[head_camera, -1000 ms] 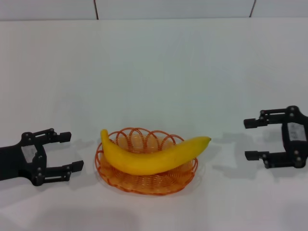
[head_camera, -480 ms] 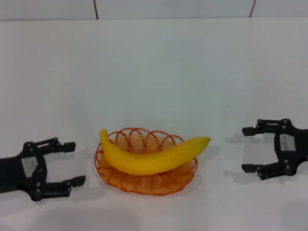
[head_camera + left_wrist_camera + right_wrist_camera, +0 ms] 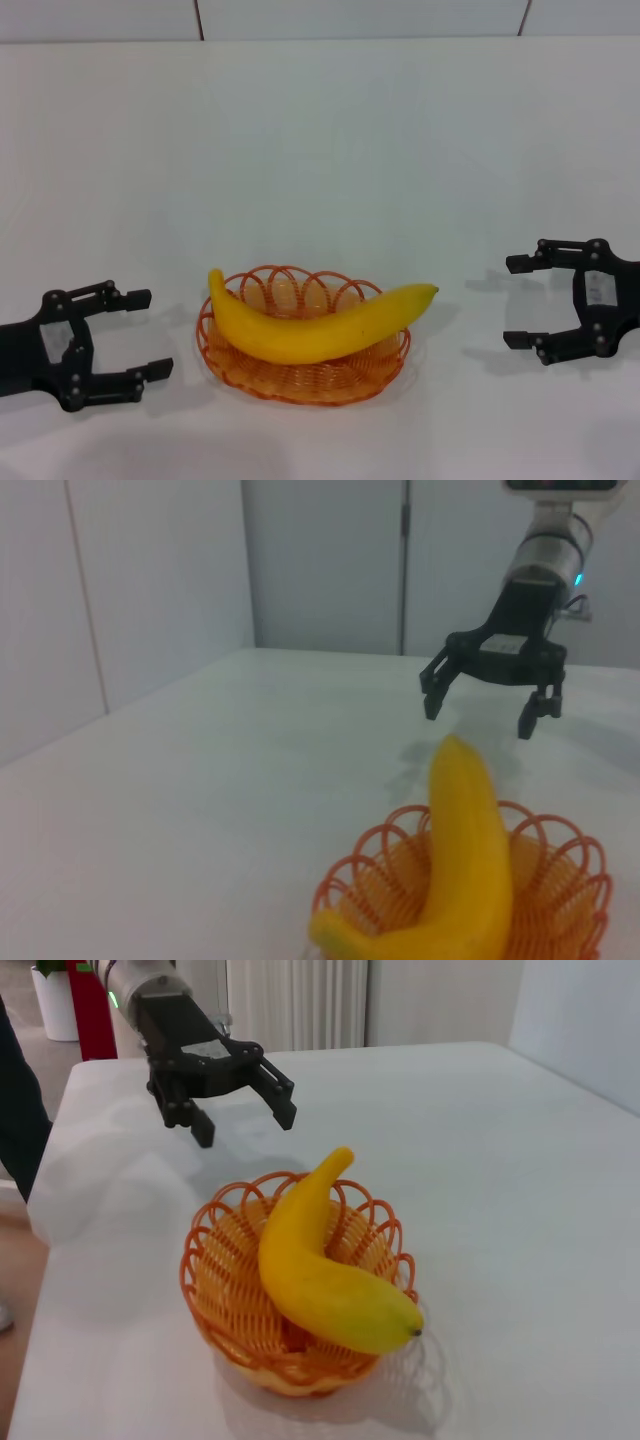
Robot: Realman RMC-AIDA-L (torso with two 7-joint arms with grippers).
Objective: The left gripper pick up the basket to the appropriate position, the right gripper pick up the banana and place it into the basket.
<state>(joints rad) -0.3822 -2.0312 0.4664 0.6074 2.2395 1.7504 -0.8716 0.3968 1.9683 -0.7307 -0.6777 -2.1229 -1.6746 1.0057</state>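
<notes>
The yellow banana (image 3: pixel 315 322) lies across the orange wire basket (image 3: pixel 300 380), both ends sticking out over the rim. The basket stands on the white table near its front edge. My left gripper (image 3: pixel 148 334) is open and empty, left of the basket and apart from it. My right gripper (image 3: pixel 518 302) is open and empty, well to the right of the banana's tip. The left wrist view shows the banana (image 3: pixel 462 860), the basket (image 3: pixel 560 900) and the right gripper (image 3: pixel 486 694) beyond. The right wrist view shows the banana (image 3: pixel 310 1265), the basket (image 3: pixel 225 1300) and the left gripper (image 3: pixel 240 1110).
The white table (image 3: pixel 320 160) stretches far behind the basket. A white panelled wall runs along its far edge (image 3: pixel 360 20). In the right wrist view a red object (image 3: pixel 92 1010) and a dark figure (image 3: pixel 15 1080) stand beyond the table's end.
My right gripper has lowered, staying about as far from the banana. My left gripper has shifted slightly toward the table's front edge. Banana and basket have not moved.
</notes>
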